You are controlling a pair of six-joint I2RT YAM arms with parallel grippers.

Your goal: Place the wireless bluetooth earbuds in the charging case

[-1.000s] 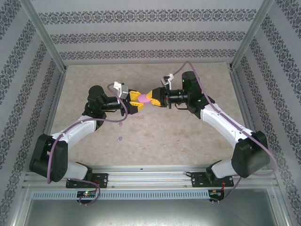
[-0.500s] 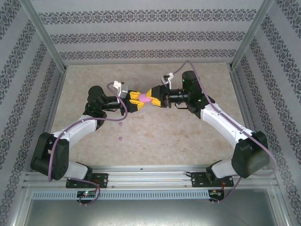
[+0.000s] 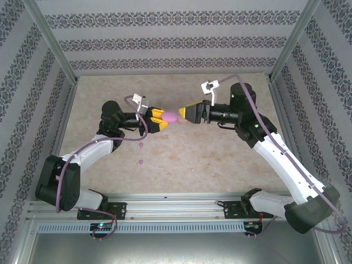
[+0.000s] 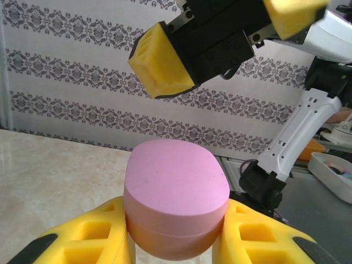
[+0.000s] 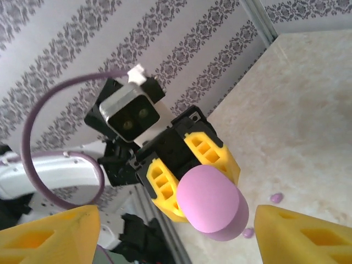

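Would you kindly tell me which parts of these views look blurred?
Left wrist view: the pink case is crisp and evenly lit, without glare. Right wrist view: the right claw blurs at both bottom corners. Top external view: even light, the earbuds mere specks.

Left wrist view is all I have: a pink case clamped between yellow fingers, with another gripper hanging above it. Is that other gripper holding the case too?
Observer: No. In the top view the right gripper sits just beside the pink case, and its own camera shows its fingers spread wide, touching nothing.
Operator: Any earbuds out there?
Observer: Two purple earbuds lie loose on the table, nearer the arm bases than the left gripper.
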